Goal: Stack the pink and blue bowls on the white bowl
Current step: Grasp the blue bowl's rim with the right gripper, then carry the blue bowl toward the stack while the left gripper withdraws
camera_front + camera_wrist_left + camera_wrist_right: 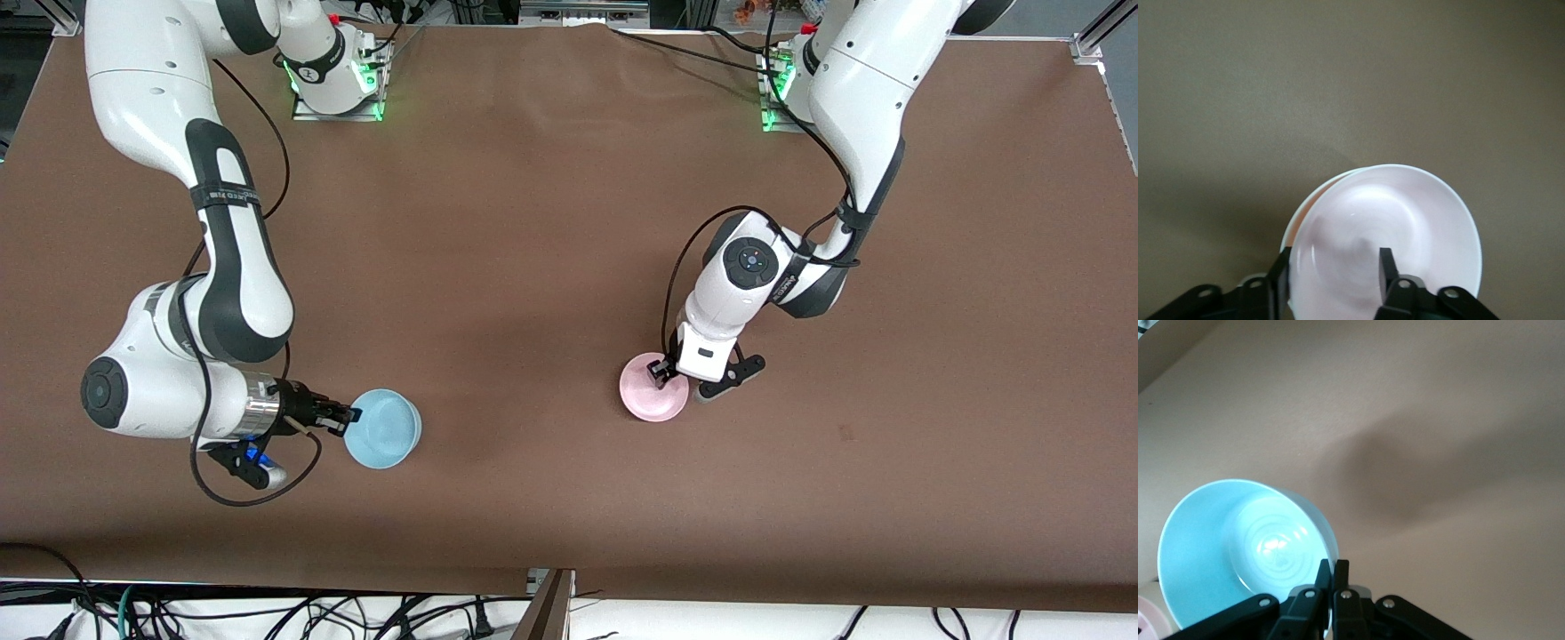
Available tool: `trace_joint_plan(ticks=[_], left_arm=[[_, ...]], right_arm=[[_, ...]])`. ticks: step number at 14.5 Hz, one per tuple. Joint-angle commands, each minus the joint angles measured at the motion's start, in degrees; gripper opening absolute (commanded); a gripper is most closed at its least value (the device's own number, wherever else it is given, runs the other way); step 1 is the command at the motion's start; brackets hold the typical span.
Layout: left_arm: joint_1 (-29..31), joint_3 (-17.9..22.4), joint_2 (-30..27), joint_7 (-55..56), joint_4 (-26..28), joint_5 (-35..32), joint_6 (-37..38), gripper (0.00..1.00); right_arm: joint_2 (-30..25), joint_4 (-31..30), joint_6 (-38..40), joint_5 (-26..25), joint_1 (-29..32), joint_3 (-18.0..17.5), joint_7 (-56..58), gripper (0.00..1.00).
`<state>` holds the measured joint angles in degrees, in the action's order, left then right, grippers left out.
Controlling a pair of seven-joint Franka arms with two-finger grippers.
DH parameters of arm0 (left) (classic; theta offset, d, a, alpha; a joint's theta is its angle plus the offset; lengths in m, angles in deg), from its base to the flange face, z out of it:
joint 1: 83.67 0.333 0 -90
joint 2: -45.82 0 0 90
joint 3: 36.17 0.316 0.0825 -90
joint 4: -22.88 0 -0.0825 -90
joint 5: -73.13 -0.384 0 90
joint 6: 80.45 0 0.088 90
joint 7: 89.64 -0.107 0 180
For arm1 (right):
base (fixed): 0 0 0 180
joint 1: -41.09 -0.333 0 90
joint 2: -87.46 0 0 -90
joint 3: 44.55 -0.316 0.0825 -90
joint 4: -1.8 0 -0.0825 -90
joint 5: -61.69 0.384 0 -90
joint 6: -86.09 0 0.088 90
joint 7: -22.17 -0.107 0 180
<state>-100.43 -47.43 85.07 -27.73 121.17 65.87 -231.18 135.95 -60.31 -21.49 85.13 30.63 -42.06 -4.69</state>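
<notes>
The pink bowl (649,400) sits on the table under the left arm's hand. My left gripper (662,369) is open at its rim. In the left wrist view the gripper (1333,257) has one finger (1386,263) inside the pink bowl (1405,213) and one outside its wall. A pale second rim (1305,203) peeks from under the pink bowl; I cannot tell whether it is the white bowl, which shows nowhere else. My right gripper (348,415) is shut on the rim of the blue bowl (384,431) and holds it tilted. The right wrist view shows the gripper (1333,565) pinching the blue bowl (1225,540).
The brown table cloth (533,267) covers the whole table. The arm bases (336,80) stand along its edge farthest from the front camera. Cables hang below the table's near edge (356,613).
</notes>
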Motion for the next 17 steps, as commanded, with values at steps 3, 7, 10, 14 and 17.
trace_joint_plan(ticks=[3, 7, 10, 14, 17], left_arm=[[-0.6, 0.7, -0.5, 2.0, -5.2, -1.6, 7.6, 0.91], [0.1, 0.7, -1.5, 3.2, -5.9, -1.7, 9.0, 0.91], [3.1, 1.0, -6.0, 1.0, -8.0, -1.8, 16.7, 0.9], [9.0, 0.5, -7.4, -12.2, -17.6, -0.8, 34.7, 0.89], [14.4, 0.3, -8.7, -22.6, -21.6, 1.7, 40.9, 0.84]], right_arm=[[-0.6, 0.2, -1.4, 0.6, -0.5, -2.5, -6.5, 0.0], [-0.6, 0.2, -1.4, 0.5, -1.2, -2.6, -7.3, 0.0], [-0.6, 0.2, -3.2, -0.1, -4.6, -2.2, -13.6, 0.0], [-0.4, 0.2, -8.4, -3.4, -11.1, -2.0, -25.0, 0.0], [0.2, 0.2, -13.1, -7.1, -18.3, -2.0, -39.0, 0.0]])
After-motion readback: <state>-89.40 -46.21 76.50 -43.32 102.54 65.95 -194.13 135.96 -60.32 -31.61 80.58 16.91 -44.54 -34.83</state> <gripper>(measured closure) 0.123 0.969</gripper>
